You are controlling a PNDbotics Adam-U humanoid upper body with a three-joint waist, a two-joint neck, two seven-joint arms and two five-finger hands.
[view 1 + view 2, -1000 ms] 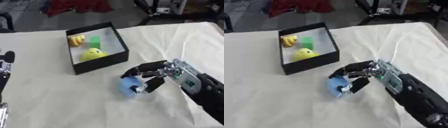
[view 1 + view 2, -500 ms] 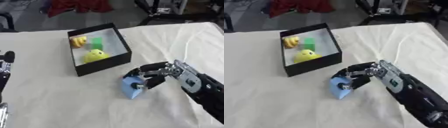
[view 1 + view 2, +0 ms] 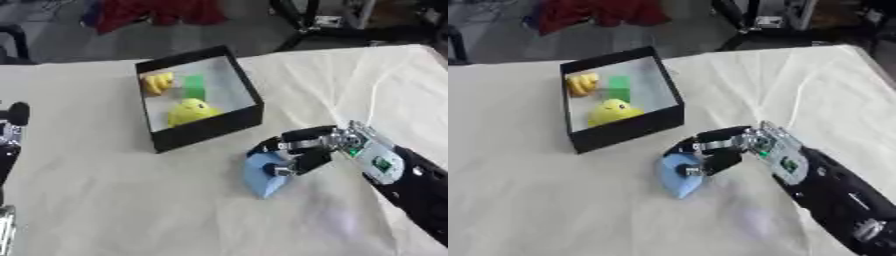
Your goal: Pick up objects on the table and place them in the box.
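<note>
Left eye view: the right hand (image 3: 302,150) has its open fingers (image 3: 278,144) against a light blue object (image 3: 264,172) that sits on the cloth-covered surface (image 3: 131,200), just in front of the black box (image 3: 199,102). Inside the box lie a yellow ball (image 3: 191,111), a green block (image 3: 194,87) and a yellow object (image 3: 157,82). The left hand (image 3: 10,130) shows at the left edge; I cannot tell how its fingers are set.

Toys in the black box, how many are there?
3. A yellow-orange toy sits in the far left corner, a green block beside it, and a yellow round toy near the front wall. Something could hide behind that wall.
</note>
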